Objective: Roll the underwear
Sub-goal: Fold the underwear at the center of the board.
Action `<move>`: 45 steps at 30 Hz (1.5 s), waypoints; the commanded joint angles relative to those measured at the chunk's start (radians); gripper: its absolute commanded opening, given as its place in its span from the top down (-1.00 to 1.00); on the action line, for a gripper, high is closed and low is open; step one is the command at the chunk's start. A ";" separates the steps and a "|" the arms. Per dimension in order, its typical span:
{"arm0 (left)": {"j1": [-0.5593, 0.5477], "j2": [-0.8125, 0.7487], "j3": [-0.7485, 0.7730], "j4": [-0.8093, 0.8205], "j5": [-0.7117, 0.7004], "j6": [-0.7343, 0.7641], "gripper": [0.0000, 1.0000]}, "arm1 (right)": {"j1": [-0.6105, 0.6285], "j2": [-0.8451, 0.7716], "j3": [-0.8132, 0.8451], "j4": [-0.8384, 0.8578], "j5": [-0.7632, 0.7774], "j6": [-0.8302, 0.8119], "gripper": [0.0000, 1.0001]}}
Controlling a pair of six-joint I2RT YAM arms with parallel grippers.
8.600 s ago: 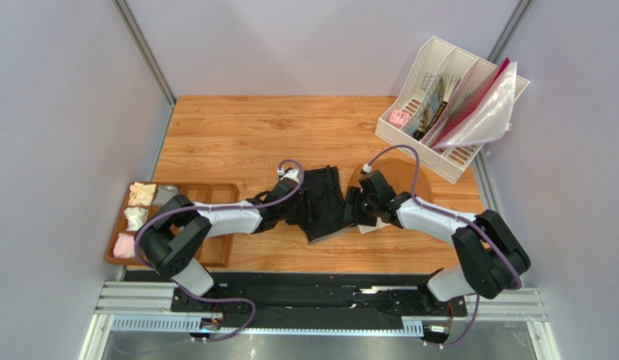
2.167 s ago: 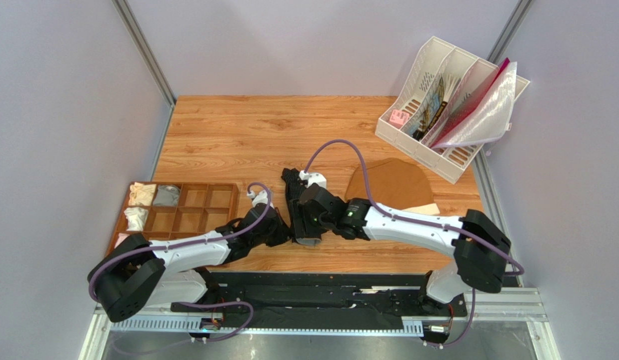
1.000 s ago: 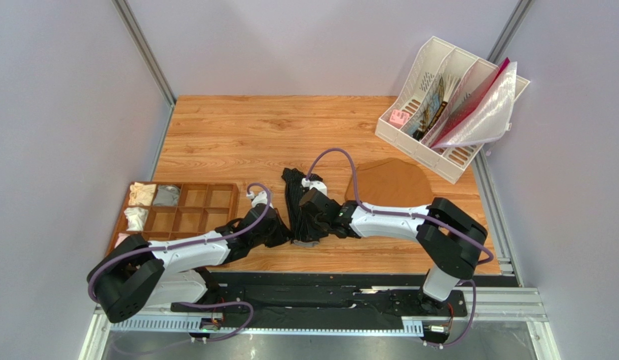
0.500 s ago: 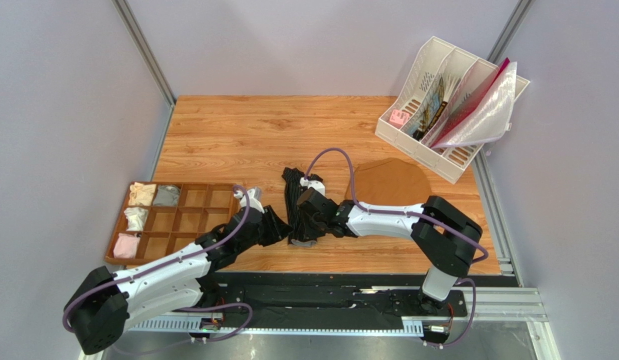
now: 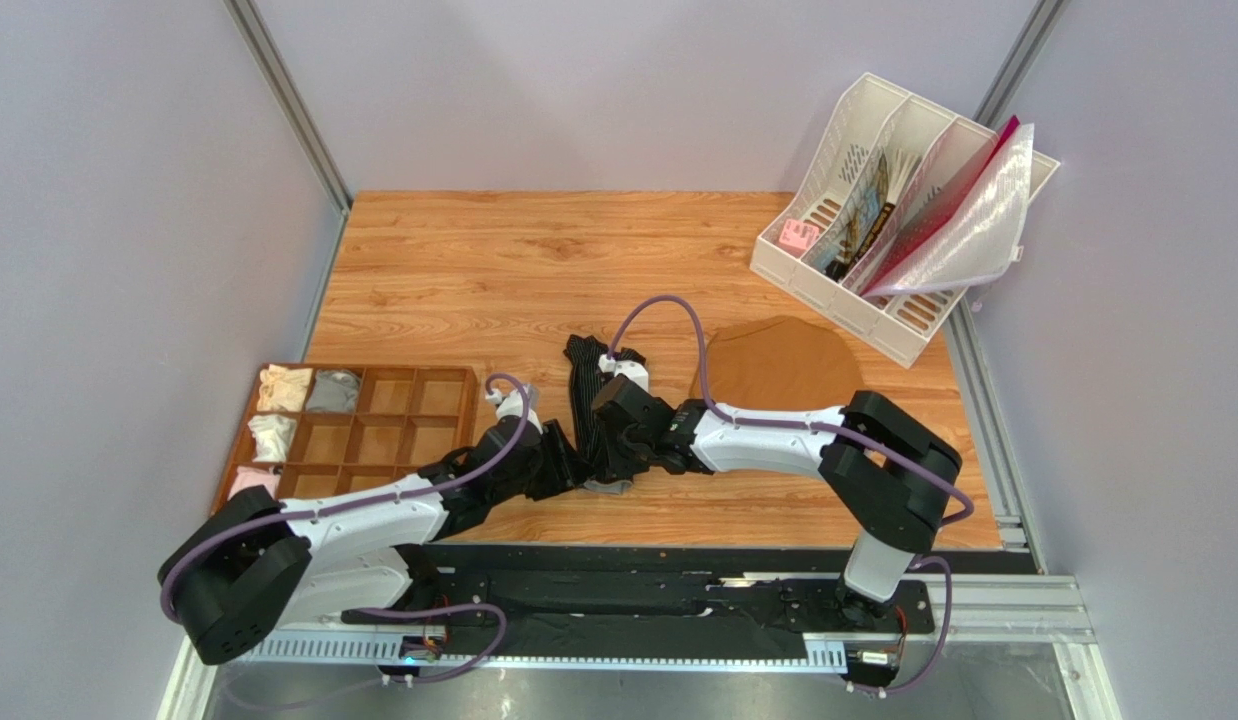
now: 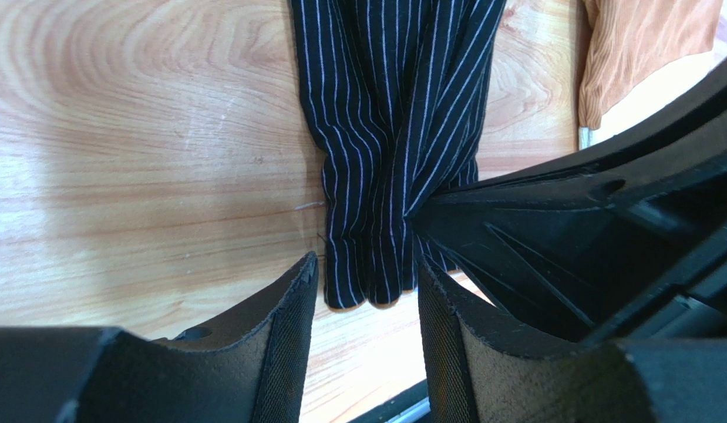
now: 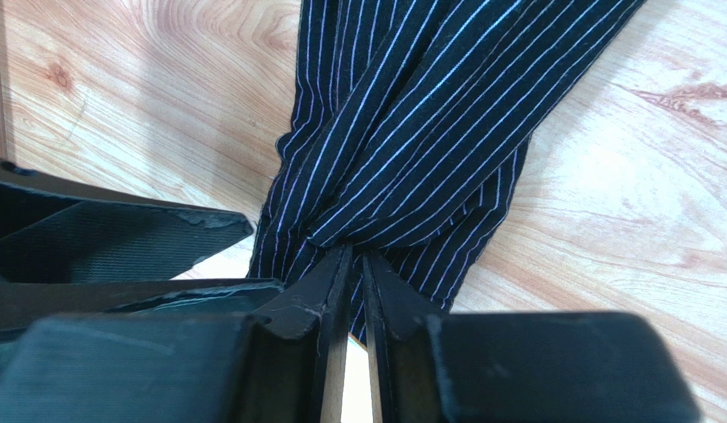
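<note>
The left gripper [image 6: 367,269], clamped a second ago, now has its jaws apart. They stand on either side of the near end of the underwear [image 6: 393,106] without squeezing it. The right gripper [image 7: 351,256] is unchanged, pinched tight on a gathered ridge of the cloth just beyond that end.

Several seconds back the underwear lay spread wider; now it is a narrow lengthwise band on the wooden table [image 5: 475,270], just left of the brown briefs [image 5: 775,368] and not touching them. Both grippers meet at the end of the band nearest the arm bases, left of the brown briefs' near corner.

I judge the folding done and the rolling not yet begun. The left gripper seems to have let go in order to take a fresh hold on the end, while the right one anchors the band.

The cloth is thin, soft and black with fine pale stripes, and it puckers into pleats where pinched. The brown briefs look ribbed and matte, with a rounded outline. The tabletop is smooth, pale-grained wood.
</note>
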 commanded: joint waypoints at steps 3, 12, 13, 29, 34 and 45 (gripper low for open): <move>-0.004 0.057 -0.015 0.094 0.022 -0.007 -0.03 | 0.007 0.020 0.002 0.000 -0.007 0.013 0.65; -0.004 0.177 -0.026 0.224 0.071 -0.020 0.17 | 0.007 0.019 -0.005 0.026 -0.032 0.019 0.65; -0.004 0.189 -0.024 0.232 0.073 -0.018 0.29 | 0.007 0.017 -0.006 0.024 -0.035 0.019 0.63; -0.004 0.224 -0.058 0.181 0.100 0.016 1.00 | -0.215 -0.112 0.261 -0.289 0.013 -0.185 -0.05; -0.004 0.238 -0.058 0.188 0.116 0.019 1.00 | -0.242 0.076 0.443 -0.325 0.022 -0.199 -0.11; -0.004 0.279 -0.047 0.226 0.139 0.017 1.00 | -0.248 0.322 0.701 -0.516 0.157 -0.184 -0.16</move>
